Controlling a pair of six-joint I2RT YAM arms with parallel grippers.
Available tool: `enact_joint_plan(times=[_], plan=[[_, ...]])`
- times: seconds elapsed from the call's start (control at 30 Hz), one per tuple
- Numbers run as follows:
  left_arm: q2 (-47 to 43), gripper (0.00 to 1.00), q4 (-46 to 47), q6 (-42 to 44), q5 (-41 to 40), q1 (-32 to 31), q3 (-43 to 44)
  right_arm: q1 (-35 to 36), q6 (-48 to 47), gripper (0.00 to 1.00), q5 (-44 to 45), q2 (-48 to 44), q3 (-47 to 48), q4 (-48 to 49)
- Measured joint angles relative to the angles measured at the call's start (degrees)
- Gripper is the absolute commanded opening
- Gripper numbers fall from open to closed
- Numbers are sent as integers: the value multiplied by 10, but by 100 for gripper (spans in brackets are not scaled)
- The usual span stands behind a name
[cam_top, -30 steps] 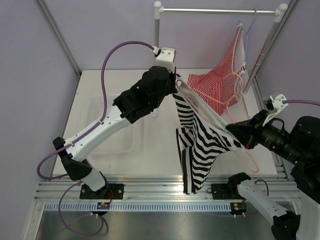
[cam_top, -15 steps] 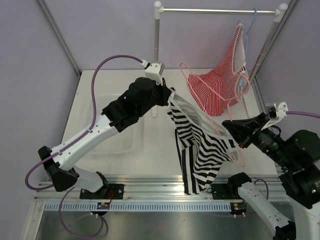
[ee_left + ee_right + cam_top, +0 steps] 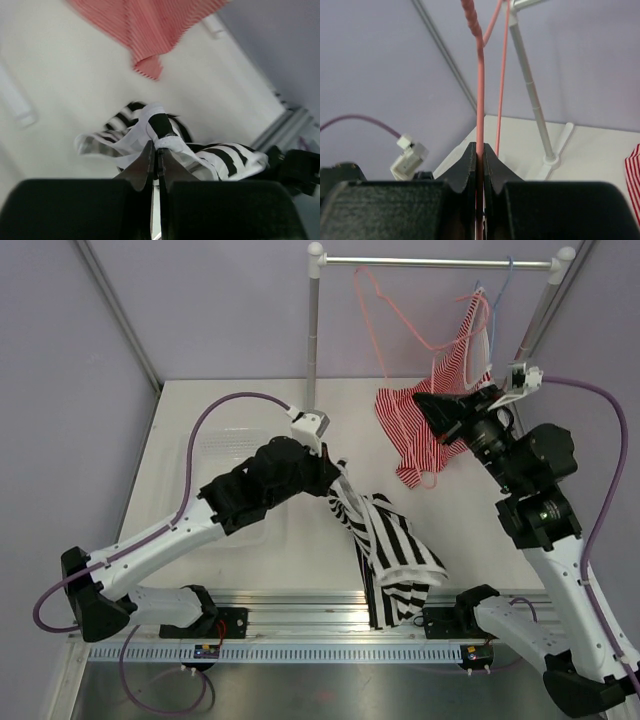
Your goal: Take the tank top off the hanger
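Since the tank top (image 3: 392, 552) is a light, limp striped knit with no stiffness of its own, it should follow whatever point is pinched and trail the rest; judged best taken at a hem or strap edge, where bunched folds give a thin gripper something to bite. It hangs now from the left gripper (image 3: 156, 150), whose fingers are closed tight on a gathered white-and-black fold. The cloth falls from the middle of the tabletop (image 3: 200, 410) toward 5 o'clock, and its lower end spills over the near edge. The hanger (image 3: 480, 90) is thin pink wire, stiff, light and probably slick. The right gripper (image 3: 480, 150) is clamped narrow on one wire, holding it high at 1 o'clock by the rail (image 3: 430, 261), in front of the red-striped top (image 3: 400, 425). Against the frames before: the tank top was then stretched taut between the left gripper and the hanger low at 4 o'clock. The hanger has since come out bare and gone up, the cloth has slackened into a heap, and the left arm has drawn back toward 6 o'clock. Removal looks done; setting down remains.
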Motion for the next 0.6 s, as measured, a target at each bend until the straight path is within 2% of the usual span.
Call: enact_joint_plan(times=[0.17,0.27,0.4,0.47,0.57,0.6], plan=[[2,0,-107,-63,-131,79,-3,0,-33,0,100,109,220,-167],[-5,0,-131,-86,-177,123,-19,0,-63,0,141,164,320,-277],[-26,1,-121,-89,-162,131,-61,0,-89,0,173,207,360,-385],[-37,5,-96,-89,-130,128,-91,0,-97,0,185,222,361,-427],[-38,22,-57,-86,-76,122,-125,0,-108,0,204,241,362,-459],[-38,51,-49,-85,-63,118,-131,0,-114,0,211,251,367,-467]])
